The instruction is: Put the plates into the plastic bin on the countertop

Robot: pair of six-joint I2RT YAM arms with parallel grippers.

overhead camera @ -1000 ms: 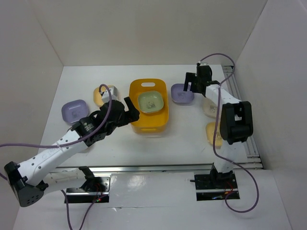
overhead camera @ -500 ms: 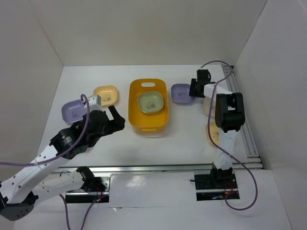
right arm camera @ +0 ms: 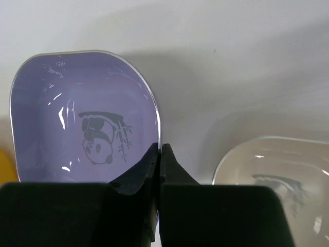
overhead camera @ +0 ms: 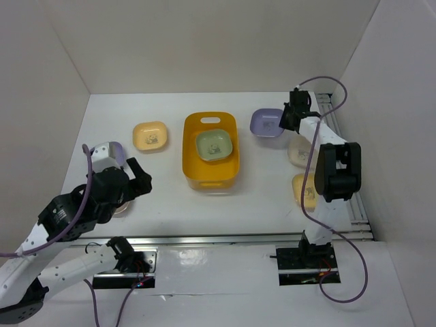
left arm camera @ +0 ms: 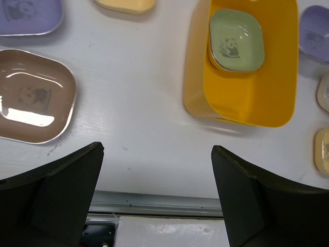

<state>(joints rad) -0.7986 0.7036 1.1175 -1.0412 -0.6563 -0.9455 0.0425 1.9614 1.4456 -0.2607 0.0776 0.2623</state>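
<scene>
White surface, walls on three sides, bin stood central, left hand released near front edge, right hand clenched on purple plate.

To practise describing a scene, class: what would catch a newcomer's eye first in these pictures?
First, the big orange bin in the middle of the white table, with one green plate lying inside it. Next, at the far right, the right arm's fingers are pinched shut on the rim of a purple plate. A yellow plate lies on the table to the left of the bin.
</scene>
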